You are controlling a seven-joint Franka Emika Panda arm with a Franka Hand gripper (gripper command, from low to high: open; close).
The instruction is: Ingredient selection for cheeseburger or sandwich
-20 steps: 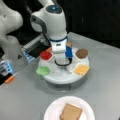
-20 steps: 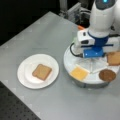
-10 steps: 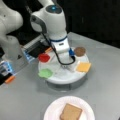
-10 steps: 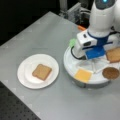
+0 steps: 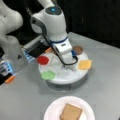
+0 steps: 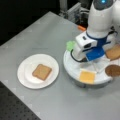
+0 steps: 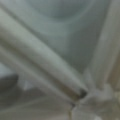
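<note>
A round white divided tray [image 5: 62, 80] [image 6: 71, 71] holds the ingredients: a red tomato disc [image 5: 43, 60], a green lettuce blob [image 5: 48, 75] [image 6: 70, 45], a yellow cheese square [image 5: 84, 64] [image 6: 87, 76], a brown patty [image 5: 78, 49] [image 6: 113, 70] and a bread slice [image 6: 113, 52]. My gripper [image 5: 72, 65] [image 6: 96, 63] is down at the tray's middle, between cheese and patty, close to the dividers. The wrist view shows only a white divider [image 7: 45, 65] up close. Another bread slice [image 5: 70, 112] [image 6: 41, 71] lies alone on the white plate [image 5: 51, 108] [image 6: 25, 81].
My own arm's white base and a grey box with blue lights [image 5: 15, 60] stand at a front view's left. An orange piece [image 5: 10, 79] lies near it. Grey tabletop [image 6: 37, 32] surrounds plate and tray.
My gripper has moved slightly level over the tray's middle. The cheese and patty have shifted a little around the tray; the plate and its bread have stayed put.
</note>
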